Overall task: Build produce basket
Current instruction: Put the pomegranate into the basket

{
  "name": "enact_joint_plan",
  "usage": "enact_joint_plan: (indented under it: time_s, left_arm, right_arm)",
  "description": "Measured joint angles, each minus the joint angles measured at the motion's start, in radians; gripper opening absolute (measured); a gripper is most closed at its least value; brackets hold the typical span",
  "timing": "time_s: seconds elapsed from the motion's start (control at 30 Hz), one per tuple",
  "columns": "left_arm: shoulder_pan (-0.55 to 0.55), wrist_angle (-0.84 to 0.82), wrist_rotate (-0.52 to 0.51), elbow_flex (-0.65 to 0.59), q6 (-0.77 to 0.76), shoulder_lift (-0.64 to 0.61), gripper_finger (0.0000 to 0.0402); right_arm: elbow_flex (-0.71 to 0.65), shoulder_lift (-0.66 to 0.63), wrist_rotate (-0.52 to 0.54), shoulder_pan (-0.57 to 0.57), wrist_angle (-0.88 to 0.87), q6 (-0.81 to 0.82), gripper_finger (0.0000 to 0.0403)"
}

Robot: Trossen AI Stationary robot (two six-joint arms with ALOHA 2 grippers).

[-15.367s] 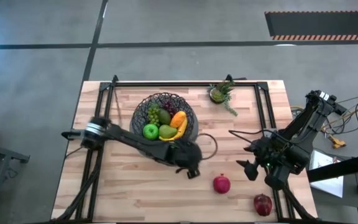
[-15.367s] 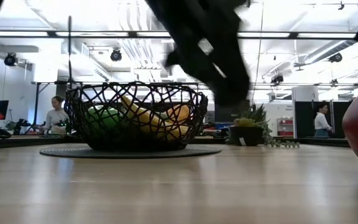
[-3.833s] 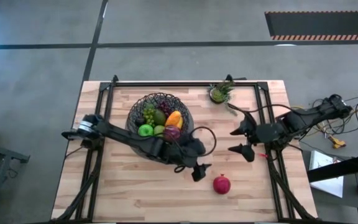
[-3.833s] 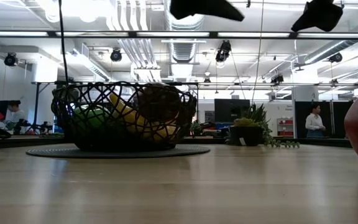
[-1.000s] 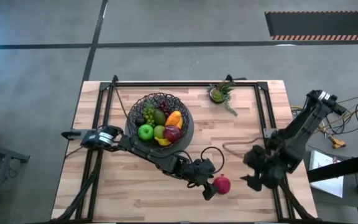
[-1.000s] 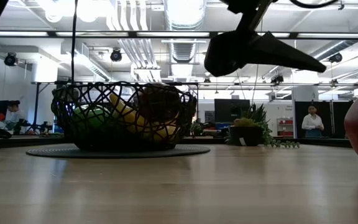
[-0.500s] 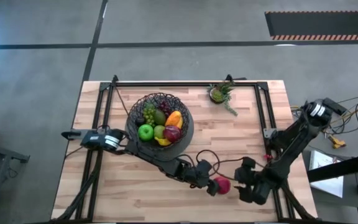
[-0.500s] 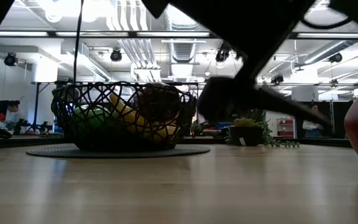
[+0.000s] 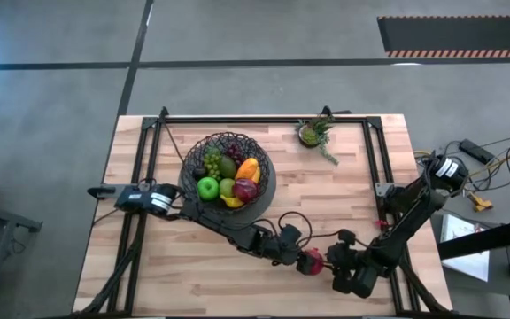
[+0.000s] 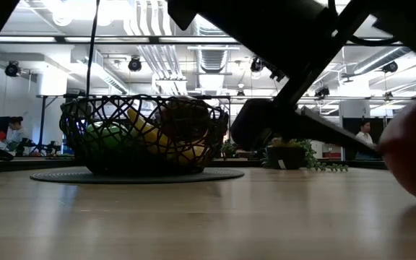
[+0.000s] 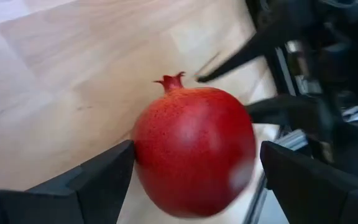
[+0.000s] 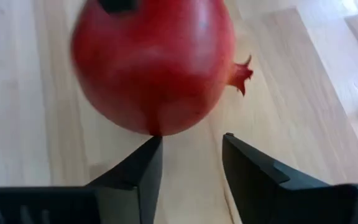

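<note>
Near the bench's front edge, the open left end effector [image 11: 191, 177] straddles the pomegranate [image 11: 194, 149], seemingly rigid, smooth, best pinched across its widest middle.

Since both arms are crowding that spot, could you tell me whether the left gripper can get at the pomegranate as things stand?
Probably yes: the left gripper is open with the pomegranate between its fingers, though the right gripper sits close on the other side.

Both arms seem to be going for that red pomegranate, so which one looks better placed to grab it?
Probably the left. The pomegranate sits between the left gripper's open jaws, while the right gripper's narrower jaws stop just short of it.
</note>
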Motion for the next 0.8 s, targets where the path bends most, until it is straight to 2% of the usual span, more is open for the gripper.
enact_joint_plan:
  time_s: [0.17,0.47,0.8]
  left_arm:
    - [0.001,0.010,0.018,-0.020,0.001,0.000,0.0333]
    - [-0.001,0.063,0.044,-0.067,0.053,-0.002,0.0375]
    - [0.004,0.070,0.032,-0.070,0.083,-0.002,0.0367]
  right_arm:
    - [0.000,0.001,0.036,-0.002,0.007,0.005,0.0126]
    - [0.000,0.001,0.161,-0.013,0.012,-0.025,0.0097]
    - [0.000,0.000,0.158,-0.034,0.032,-0.096,0.0062]
